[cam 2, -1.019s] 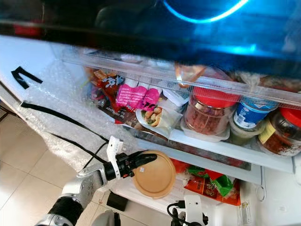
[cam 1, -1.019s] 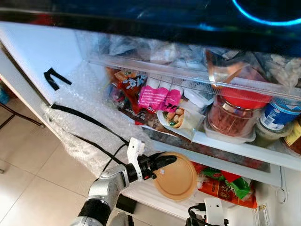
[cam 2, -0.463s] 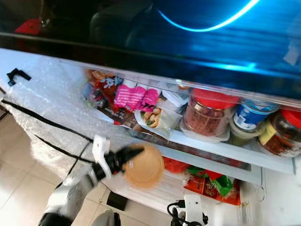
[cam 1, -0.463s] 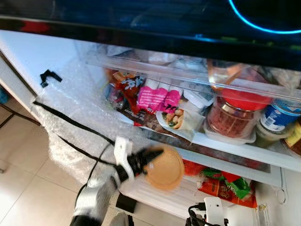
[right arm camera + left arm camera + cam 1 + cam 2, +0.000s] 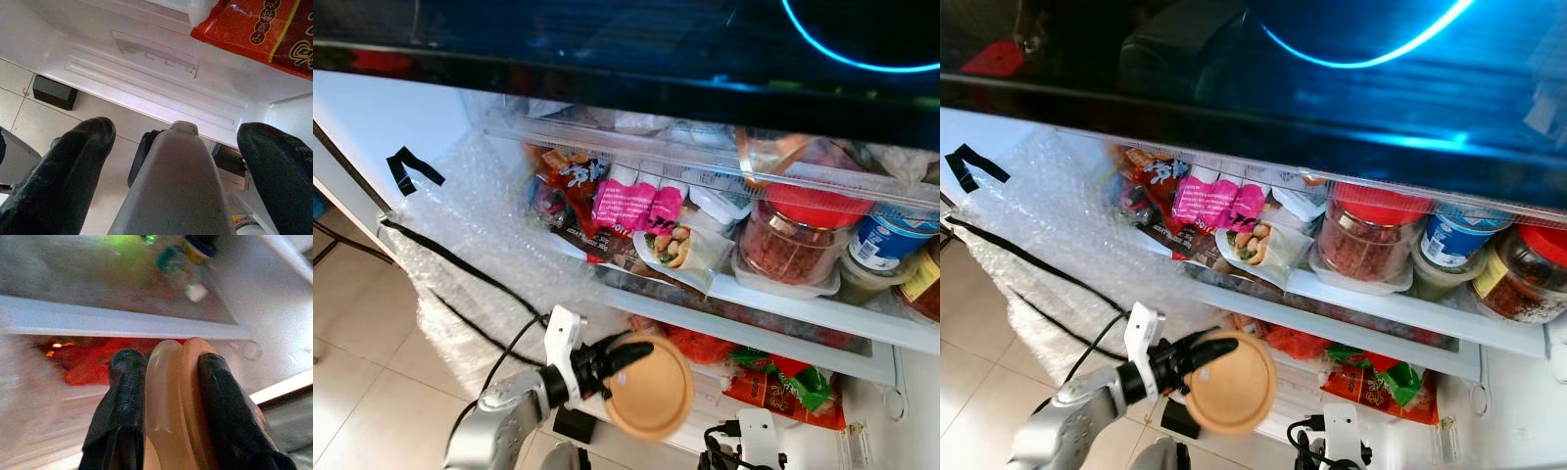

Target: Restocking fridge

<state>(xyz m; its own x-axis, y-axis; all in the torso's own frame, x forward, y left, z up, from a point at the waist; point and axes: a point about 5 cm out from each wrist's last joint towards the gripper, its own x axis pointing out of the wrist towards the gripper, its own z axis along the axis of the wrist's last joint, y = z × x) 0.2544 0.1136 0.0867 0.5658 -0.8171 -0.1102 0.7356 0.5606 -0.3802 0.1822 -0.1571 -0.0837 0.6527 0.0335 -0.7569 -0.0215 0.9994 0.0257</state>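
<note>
A robot's left tool grips a flat tan round container by its rim, one black finger on each face, and holds it in front of the open fridge, just below the white edge of the crowded shelf and level with the lower compartment where red and green packets lie. The right tool hangs low by the fridge's base, its two fingers spread wide and carrying nothing. Above, the shelf is packed tight: a red-lidded jar, a wrapped sandwich, pink packets. The grip is a thin edge pinch (seen close in the left wrist view), so the container could likely pivot or slip out if it knocks the shelf lip on the way in; the packets below leave free floor in front, but a push could crumple them or leave the container tilted
</note>
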